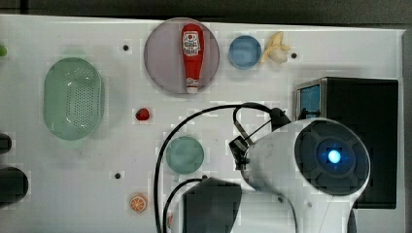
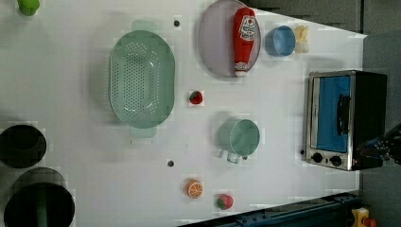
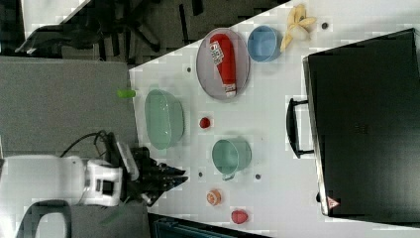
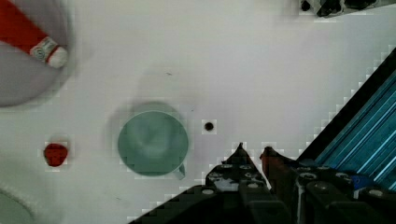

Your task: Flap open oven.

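Note:
The oven (image 2: 366, 111) is a black box at the left view's right, and its blue flap door (image 2: 333, 111) lies flush in the silver frame. The door's black handle (image 2: 343, 113) runs along it, with black knobs (image 2: 326, 159) beside it. In the right view the oven (image 3: 366, 124) has its handle (image 3: 292, 129) sticking out toward the table. My gripper (image 4: 254, 150) hangs above the white table near the teal mug (image 4: 153, 143), fingertips close together with nothing between them. It stands apart from the oven. In the top view my arm (image 1: 311, 165) covers part of the oven (image 1: 364, 111).
A purple plate (image 1: 163, 58) carries a ketchup bottle (image 1: 192, 56). A green colander (image 1: 73, 99), blue cup (image 1: 245, 51), banana (image 1: 277, 48), strawberry (image 1: 142, 114) and orange slice (image 1: 138, 203) lie on the table. A blue ribbed surface (image 4: 369, 135) borders the table.

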You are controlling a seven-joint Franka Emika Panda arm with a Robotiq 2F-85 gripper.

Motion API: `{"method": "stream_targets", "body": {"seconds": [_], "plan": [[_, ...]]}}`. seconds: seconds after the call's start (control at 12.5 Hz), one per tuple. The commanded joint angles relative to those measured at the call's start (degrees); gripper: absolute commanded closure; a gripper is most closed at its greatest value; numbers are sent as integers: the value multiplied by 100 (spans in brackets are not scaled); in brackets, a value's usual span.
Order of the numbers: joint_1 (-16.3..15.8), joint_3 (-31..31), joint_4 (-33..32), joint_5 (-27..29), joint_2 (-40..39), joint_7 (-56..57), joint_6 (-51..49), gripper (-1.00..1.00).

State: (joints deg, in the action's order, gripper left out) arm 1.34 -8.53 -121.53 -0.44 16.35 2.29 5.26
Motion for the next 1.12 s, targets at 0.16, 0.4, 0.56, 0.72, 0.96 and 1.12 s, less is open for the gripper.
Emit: {"method": "stream_targets", "body": {"seconds": [0.16, 0.4, 0.56, 0.72, 0.96, 1.12], "plan": [[97, -349, 2, -285, -295, 1956, 570, 65], [105, -660, -100, -856, -634, 3530, 1324, 65], [113, -885, -193, -939, -843, 4429, 1979, 65], [133, -1108, -309, -939, -1032, 5200, 2587, 65], [154, -1438, -378, -938, -1377, 5844, 3200, 65], [160, -1611, -418, -924, -1626, 6041, 3406, 65]]}}
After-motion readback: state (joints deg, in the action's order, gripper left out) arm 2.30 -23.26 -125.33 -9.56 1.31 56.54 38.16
